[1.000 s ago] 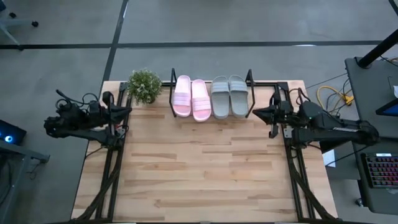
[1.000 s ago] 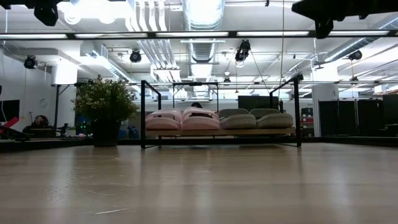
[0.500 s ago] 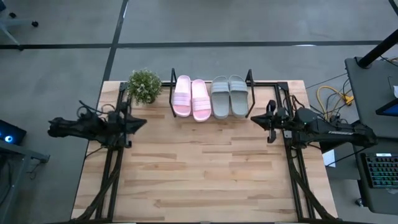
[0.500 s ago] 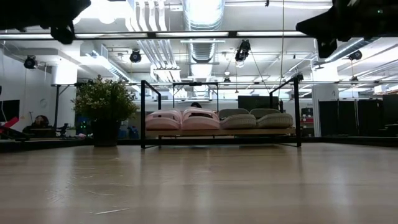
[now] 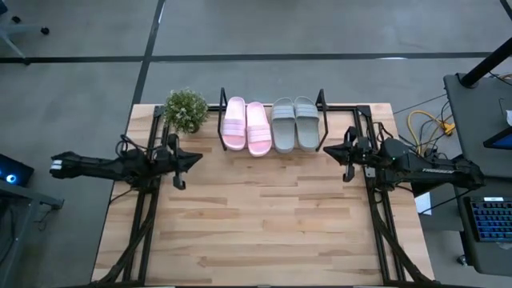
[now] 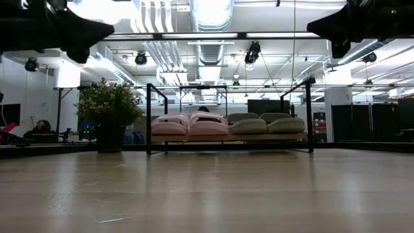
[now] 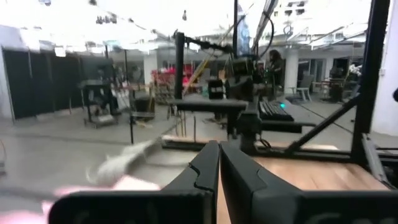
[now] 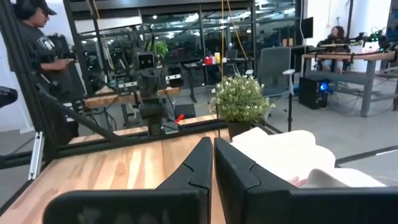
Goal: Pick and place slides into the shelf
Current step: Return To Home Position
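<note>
All four slides lie side by side on the shelf [image 5: 222, 108] at the table's far edge: two pale pink slides [image 5: 246, 126] on the left, two grey slides [image 5: 294, 123] on the right, soles on its wooden base. The low view shows them in a row [image 6: 228, 124] inside the black wire frame [image 6: 148, 116]. My left gripper [image 5: 197, 158] is shut, held above the table's left side, left of the shelf. My right gripper [image 5: 326, 147] is shut, held near the shelf's right end. Both wrist views show shut fingers [image 7: 219, 163] [image 8: 213, 155] holding nothing.
A small green potted plant [image 5: 186, 110] stands at the far left, beside the shelf's left end. The wooden table [image 5: 264, 224] stretches bare toward the near edge. A person [image 8: 38, 43] stands in the room beyond the table.
My left gripper has reached toward the table's right, from the left edge to near the plant and shelf. My right gripper has sunk slightly, then held. The slides have stayed still.
</note>
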Tool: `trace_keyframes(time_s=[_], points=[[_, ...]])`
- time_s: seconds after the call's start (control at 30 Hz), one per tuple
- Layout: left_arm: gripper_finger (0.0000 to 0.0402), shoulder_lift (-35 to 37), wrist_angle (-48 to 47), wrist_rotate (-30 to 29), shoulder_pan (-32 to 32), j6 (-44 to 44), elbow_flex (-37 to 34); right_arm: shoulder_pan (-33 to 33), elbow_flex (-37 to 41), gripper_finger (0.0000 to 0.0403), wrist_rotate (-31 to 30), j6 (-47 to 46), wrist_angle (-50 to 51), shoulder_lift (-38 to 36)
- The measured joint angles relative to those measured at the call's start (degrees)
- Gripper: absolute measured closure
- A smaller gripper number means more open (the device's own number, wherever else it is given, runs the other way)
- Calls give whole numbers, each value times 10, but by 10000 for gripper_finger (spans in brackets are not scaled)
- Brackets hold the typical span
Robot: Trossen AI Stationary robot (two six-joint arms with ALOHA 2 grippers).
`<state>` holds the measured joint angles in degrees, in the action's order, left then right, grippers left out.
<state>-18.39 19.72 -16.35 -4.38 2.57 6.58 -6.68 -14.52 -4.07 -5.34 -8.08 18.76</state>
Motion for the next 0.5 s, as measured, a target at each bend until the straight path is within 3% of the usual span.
trace_keyframes(time_s=[0.3,0.4,0.5], points=[[401,-4,-17,90,78,-7,-8,0,0,395,0,-7,6,-1],[401,34,-84,88,79,-16,-11,0,0,395,2,-27,10,-5],[401,78,-178,102,79,-54,-18,1,0,395,42,-55,53,-3]])
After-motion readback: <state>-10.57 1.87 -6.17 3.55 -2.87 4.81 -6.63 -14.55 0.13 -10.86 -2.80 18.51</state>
